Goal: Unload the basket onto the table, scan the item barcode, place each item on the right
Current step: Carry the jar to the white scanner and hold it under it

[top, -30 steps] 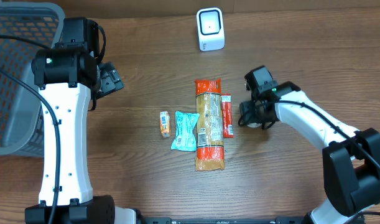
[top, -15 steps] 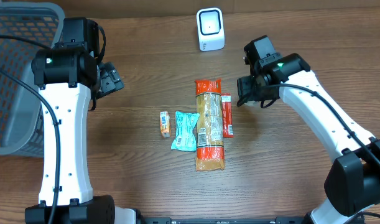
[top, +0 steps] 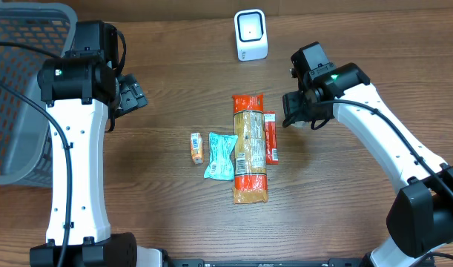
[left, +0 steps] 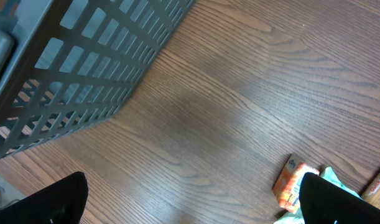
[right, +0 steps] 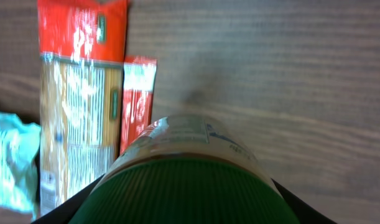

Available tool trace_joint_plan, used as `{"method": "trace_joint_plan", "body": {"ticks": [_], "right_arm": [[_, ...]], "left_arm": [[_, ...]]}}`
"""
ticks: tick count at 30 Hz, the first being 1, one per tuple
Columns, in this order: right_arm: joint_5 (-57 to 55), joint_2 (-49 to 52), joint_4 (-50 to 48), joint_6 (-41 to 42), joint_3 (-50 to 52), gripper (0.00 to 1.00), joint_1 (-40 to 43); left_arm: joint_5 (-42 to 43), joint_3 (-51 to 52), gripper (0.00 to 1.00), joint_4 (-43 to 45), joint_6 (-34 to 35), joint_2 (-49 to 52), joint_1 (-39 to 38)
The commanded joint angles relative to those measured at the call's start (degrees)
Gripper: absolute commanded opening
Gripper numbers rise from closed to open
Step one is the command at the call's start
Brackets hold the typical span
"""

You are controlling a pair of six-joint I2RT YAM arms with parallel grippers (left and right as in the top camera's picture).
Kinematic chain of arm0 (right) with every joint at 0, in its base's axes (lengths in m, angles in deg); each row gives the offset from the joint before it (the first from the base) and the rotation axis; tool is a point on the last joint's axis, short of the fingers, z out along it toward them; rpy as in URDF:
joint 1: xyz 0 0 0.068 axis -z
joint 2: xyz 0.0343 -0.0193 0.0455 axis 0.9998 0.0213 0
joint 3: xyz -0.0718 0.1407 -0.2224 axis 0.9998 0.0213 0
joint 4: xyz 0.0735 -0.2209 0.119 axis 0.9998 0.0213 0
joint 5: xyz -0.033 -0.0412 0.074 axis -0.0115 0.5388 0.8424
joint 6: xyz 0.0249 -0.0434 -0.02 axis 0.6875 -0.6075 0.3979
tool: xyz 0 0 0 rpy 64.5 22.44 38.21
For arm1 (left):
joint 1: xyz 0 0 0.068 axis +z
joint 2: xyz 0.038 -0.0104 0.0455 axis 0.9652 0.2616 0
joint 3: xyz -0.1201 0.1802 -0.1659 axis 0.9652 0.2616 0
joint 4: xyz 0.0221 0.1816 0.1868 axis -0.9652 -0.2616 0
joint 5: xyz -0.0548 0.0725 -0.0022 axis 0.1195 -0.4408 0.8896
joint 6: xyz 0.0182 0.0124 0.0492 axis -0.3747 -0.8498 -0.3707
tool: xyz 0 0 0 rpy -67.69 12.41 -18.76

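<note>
Right claw (top: 297, 119) grips a green-lidded clear jar (right: 188, 182) beside a slim red packet (top: 270, 138).
White scanner box (top: 250, 35) sits well apart on the wooden tabletop (top: 174, 215); left claw (top: 134, 97) gapes by a grey mesh basket (top: 17, 96).

I count:
- one green-lidded jar (right: 188, 142)
- one scanner (top: 250, 35)
- one basket (top: 18, 89)
- one pasta packet (top: 249, 152)
- one slim red packet (top: 270, 137)
- one teal pouch (top: 220, 156)
- one small orange box (top: 197, 147)
</note>
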Motion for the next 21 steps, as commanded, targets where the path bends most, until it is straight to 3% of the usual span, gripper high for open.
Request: {"method": "trace_joint_plan", "body": {"ticks": [1, 12, 21], "right_arm": [[1.7, -1.36, 2.73, -0.96, -6.95, 0.07, 0.0], [1.7, 0.31, 11.13, -0.9, -26.95, 0.07, 0.0], [1.73, 8.46, -3.37, -0.87, -27.41, 0.07, 0.0]], "left_arm": [[-0.74, -0.26, 1.0, -0.09, -1.09, 0.5, 0.15], [-0.72, -0.26, 1.0, -0.09, -1.07, 0.5, 0.15], [-0.72, -0.26, 1.0, -0.09, -1.09, 0.5, 0.15]]}}
